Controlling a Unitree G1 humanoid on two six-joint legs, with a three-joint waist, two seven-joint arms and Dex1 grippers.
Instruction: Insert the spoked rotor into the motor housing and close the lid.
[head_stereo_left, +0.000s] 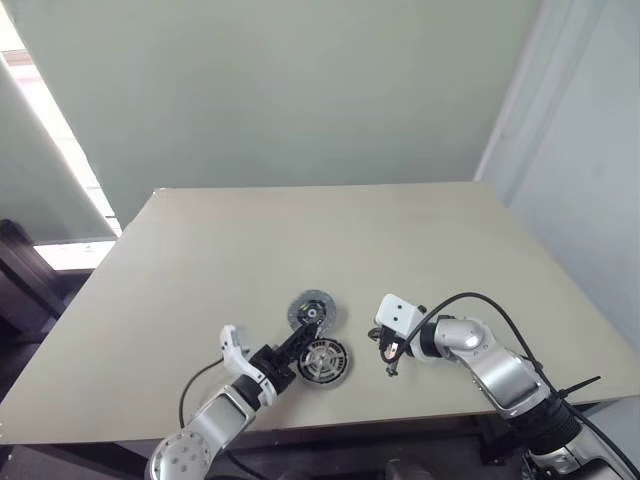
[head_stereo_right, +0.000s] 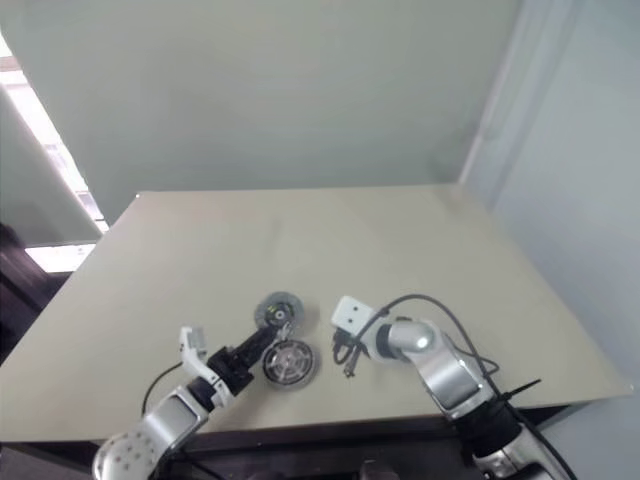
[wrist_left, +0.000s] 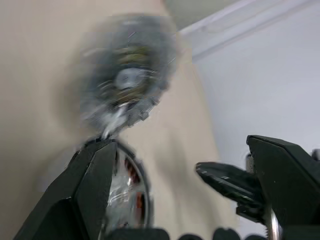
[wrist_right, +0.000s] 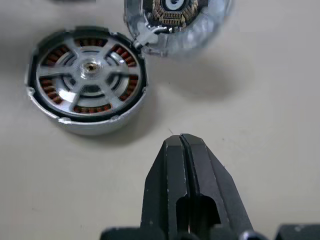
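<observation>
The motor housing (wrist_right: 85, 125) sits on the table near the front edge. The spoked rotor (wrist_right: 89, 67) lies inside it, silver spokes up, with copper windings showing between them. The lid (head_stereo_left: 311, 310), a grey-blue disc with a dark hub, rests against the housing's far rim and leaves the housing uncovered. My left gripper (head_stereo_left: 298, 345) is open just left of the housing, one finger (wrist_left: 85, 190) beside its wall, nothing between the fingers. My right gripper (wrist_right: 180, 140) is shut and empty, a short way right of the housing.
The beige table (head_stereo_left: 250, 250) stretches far beyond the parts. A black cable (head_stereo_left: 480, 300) loops over my right arm. The table's front edge runs close below both grippers.
</observation>
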